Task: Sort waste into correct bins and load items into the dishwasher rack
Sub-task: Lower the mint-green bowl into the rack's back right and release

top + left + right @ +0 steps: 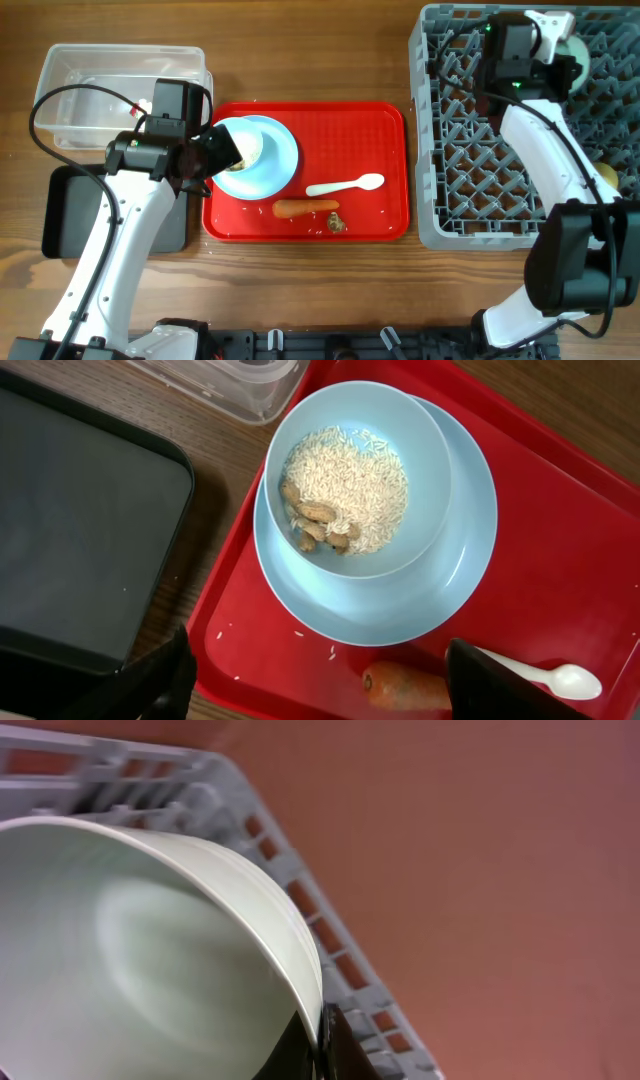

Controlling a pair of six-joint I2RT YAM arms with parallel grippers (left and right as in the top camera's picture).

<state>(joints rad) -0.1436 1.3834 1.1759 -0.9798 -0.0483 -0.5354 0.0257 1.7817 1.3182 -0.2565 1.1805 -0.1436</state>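
Dishwasher rack (470, 200) on the right. At its far side my right gripper (322, 1045) pinches the rim of the mint-green bowl (150, 950), which stands on edge. Red tray (380, 130) in the centre holds the light-blue plate (460, 550), with the pale-blue bowl (420, 440) of rice upright on it. Spoon (345, 186) and carrot (295, 209) lie left-right, scoop end pointing right. My left gripper (320, 685) hovers above, jaws wide, empty.

Desk colours: 2 blues on red.
The red tray (385, 130) carries a light-blue plate (455, 575) and a pale blue bowl (425, 440), which holds white rice (350, 485) and brown scraps (315, 525). The carrot (295, 209) is orange, the spoon (345, 186) white. The black tray (80, 520) is matt, the tub (90, 75) clear. The rack (470, 180) is a grey grid, the mint-green bowl (150, 950) pale and plain. The desk (300, 50) is brown wood grain.
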